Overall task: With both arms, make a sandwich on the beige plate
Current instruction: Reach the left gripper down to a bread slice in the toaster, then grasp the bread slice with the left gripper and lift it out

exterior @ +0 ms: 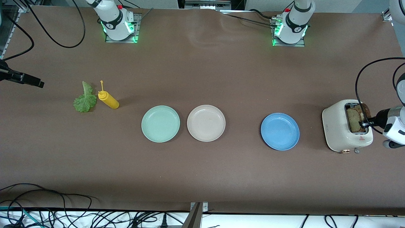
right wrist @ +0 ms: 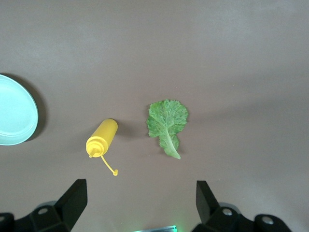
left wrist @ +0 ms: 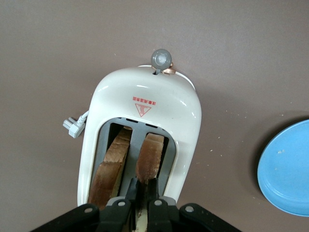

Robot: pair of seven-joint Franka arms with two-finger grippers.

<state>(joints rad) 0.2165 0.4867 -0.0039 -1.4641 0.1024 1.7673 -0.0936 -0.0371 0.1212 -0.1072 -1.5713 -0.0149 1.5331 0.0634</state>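
At the left arm's end of the bench, we have the left pincer (left wrist: pixel 141 193) pinched on 1 of 2 bread slices (left wrist: pixel 148 162) standing in the cream toaster (exterior: pixel 346 130). We judge this the first pickup; next comes a straight lift, then a carry to the bare beige plate (exterior: pixel 206 123) between the mint-green plate (exterior: pixel 160 123) and blue plate (exterior: pixel 280 131). Our right pincer (right wrist: pixel 140 203) waits, spread wide, over the lettuce leaf (right wrist: pixel 167 124) and mustard bottle (right wrist: pixel 102 138).

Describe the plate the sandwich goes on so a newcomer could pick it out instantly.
Three round plates sit in a row across the middle of the brown table. The beige plate is the middle one, close beside the mint-green plate, with the blue plate farther off toward the toaster. It alone is cream-coloured.
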